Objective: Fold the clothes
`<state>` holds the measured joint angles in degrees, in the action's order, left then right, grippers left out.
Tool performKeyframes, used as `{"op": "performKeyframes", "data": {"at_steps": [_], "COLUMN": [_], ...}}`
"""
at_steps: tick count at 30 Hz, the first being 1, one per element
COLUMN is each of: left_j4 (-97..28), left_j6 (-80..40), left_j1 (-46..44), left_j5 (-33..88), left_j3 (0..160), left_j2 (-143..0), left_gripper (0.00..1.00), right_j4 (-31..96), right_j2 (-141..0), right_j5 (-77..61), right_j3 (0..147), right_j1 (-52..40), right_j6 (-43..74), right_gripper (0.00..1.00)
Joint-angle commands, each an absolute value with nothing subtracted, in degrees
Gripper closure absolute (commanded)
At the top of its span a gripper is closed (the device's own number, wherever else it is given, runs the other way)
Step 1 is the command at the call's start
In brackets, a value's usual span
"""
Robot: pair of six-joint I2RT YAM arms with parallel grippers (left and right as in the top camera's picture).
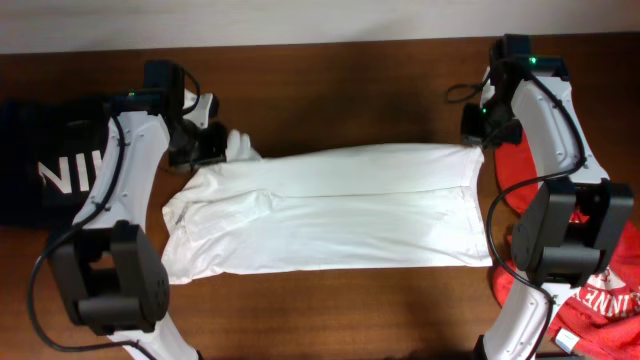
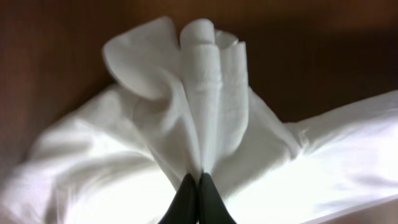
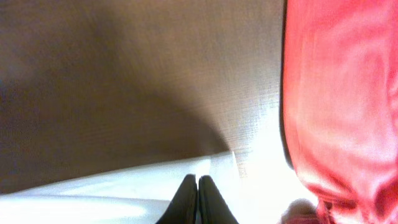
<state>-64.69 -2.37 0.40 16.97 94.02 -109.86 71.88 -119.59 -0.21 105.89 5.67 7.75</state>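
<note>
The white T-shirt (image 1: pixel 330 210) lies stretched across the bench (image 1: pixel 330 320) from 9 to 3 o'clock. My left pincer (image 2: pixel 199 183) is clenched on bunched cloth at its 10 o'clock corner. My right pincer (image 3: pixel 198 185) is clenched at the 2 o'clock hem corner, beside the red shirt (image 3: pixel 339 106). I judge both corners should rise evenly, edge taut, then travel towards 6 o'clock. The chest graphic is hidden, and I cannot tell whether the right tips actually pinch cloth.
</note>
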Motion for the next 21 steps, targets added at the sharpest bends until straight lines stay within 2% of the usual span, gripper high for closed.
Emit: {"op": "performKeyframes", "data": {"at_steps": [1,7,15,16,17,18,19,21], "left_j4": [-71.24,-81.76,-79.42,-78.65,-78.63,-78.91,-79.59,-81.34], "left_j6": [-1.87,-1.87,-1.85,-1.85,-1.85,-1.85,-1.85,-1.85], "left_j1": [0.58,0.6,0.54,0.54,0.54,0.54,0.54,0.54], "left_j5": [16.71,16.73,16.67,16.67,16.64,16.49,16.49,16.51], "left_j3": [94.15,89.65,78.15,77.67,77.54,77.54,77.54,77.69], "left_j2": [-108.68,-108.66,-108.66,-108.66,-108.66,-108.66,-108.66,-108.6], "left_gripper": [0.99,1.0,1.0,0.99,0.9,0.83,0.8,0.8], "right_j4": [78.11,87.61,85.1,83.94,82.96,82.35,82.02,81.97], "right_j2": [-118.63,-118.65,-118.65,-118.65,-118.65,-118.65,-118.65,-118.65], "right_j5": [0.75,0.78,2.26,2.26,2.48,3.73,4.93,6.72], "right_j3": [106.72,104.75,92.55,90.65,88.53,86.89,85.73,84.47], "right_j1": [6.85,6.79,6.81,6.83,6.83,6.83,6.83,6.85], "right_j6": [8.36,7.68,7.51,7.51,7.49,7.49,7.51,7.57], "right_gripper": [0.96,0.96,0.92,0.91,0.87,0.75,0.72,0.71]}}
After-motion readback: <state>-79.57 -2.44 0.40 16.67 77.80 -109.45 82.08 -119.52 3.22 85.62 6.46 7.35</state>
